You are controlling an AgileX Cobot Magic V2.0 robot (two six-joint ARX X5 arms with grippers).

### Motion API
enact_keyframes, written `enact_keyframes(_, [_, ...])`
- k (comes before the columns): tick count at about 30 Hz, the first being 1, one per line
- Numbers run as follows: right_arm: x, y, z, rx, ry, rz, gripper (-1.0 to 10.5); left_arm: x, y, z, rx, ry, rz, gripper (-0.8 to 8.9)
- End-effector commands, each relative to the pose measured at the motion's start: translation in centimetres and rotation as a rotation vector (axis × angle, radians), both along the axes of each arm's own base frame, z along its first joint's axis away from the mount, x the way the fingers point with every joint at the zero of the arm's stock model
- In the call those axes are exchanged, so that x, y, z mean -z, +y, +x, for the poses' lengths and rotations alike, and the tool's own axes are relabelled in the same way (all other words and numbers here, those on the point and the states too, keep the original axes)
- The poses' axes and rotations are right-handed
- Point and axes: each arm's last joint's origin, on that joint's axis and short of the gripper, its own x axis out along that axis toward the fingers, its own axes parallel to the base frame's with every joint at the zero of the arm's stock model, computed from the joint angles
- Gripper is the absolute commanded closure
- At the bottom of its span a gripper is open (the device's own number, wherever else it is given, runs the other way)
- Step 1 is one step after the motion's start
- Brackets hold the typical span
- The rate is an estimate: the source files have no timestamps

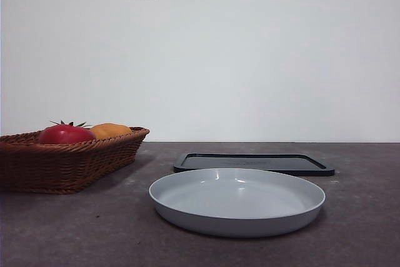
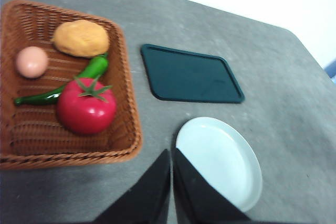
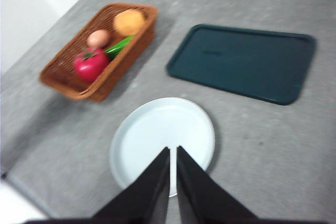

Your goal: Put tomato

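Tomato (image 2: 86, 109) is sitting in the brown wicker basket (image 2: 128, 103) with its green stem up, and neither gripper is touching it. Sharing the basket are an orange-yellow fruit (image 2: 81, 38), a small pale pink fruit (image 2: 31, 62) and a green chili pepper (image 2: 63, 85) — the pepper lies right against the tomato's stem side, with the orange fruit at its other end. From the front camera you only get the tops of the tomato and the orange fruit poking over the rim. Beside the basket on the grey table (image 2: 273, 56) there's a pale round plate (image 2: 223, 161) and behind it a flat dark tray (image 2: 191, 74), neither with anything on it. Both arms are up high over the table, not near anything: the left gripper (image 2: 171, 153) has its jaws pressed together holding nothing, and the right gripper (image 3: 173, 150) is the same — jaws closed with only a thin slit between, held back from the plate.
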Motion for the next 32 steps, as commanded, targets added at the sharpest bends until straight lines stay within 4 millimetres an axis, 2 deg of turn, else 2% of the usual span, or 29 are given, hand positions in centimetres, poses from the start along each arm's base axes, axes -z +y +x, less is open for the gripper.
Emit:
enact_keyframes(1, [-0.8,0.5,0.2,-0.069,-0.011,-0.026,9.4,-1.4,-0.3,0.2,0.071,-0.023,0.047,8.04])
enact_keyframes(4, [-0.9,1.1,0.5,-0.131,0.015,-0.033,9.4,-2.3,-0.7,0.6,0.125,-0.002,0.078,8.04])
enact_keyframes(11, [-0.5,1.8,0.7,-0.216,0.053,-0.052,9.4,-2.0,-1.0,1.2,0.165,0.033,0.108,7.98])
enact_keyframes(14, [-0.6,1.8,0.7,-0.215,0.042,-0.050,9.0,-2.0,-1.0,1.2,0.161,0.033,0.109,6.21])
enact_keyframes(16, [-0.6,1.8,0.8,-0.215,0.040,-0.050,8.0,-2.0,-1.0,1.2,0.156,0.033,0.113,5.17])
enact_keyframes(19, [-0.6,1.8,0.8,-0.213,0.040,-0.048,6.2,-2.0,-1.0,1.2,0.145,0.034,0.119,4.16])
enact_keyframes(22, [-0.6,1.8,0.8,-0.212,0.040,-0.049,5.1,-2.0,-0.9,1.3,0.134,0.035,0.125,3.44])
enact_keyframes(28, [-0.6,1.8,0.8,-0.210,0.039,-0.049,4.9,-1.9,-1.0,1.9,0.122,0.051,0.134,2.48])
enact_keyframes(32, [-0.6,1.8,0.8,-0.210,0.038,-0.049,4.9,-1.6,-1.1,2.8,0.110,0.071,0.144,2.50])
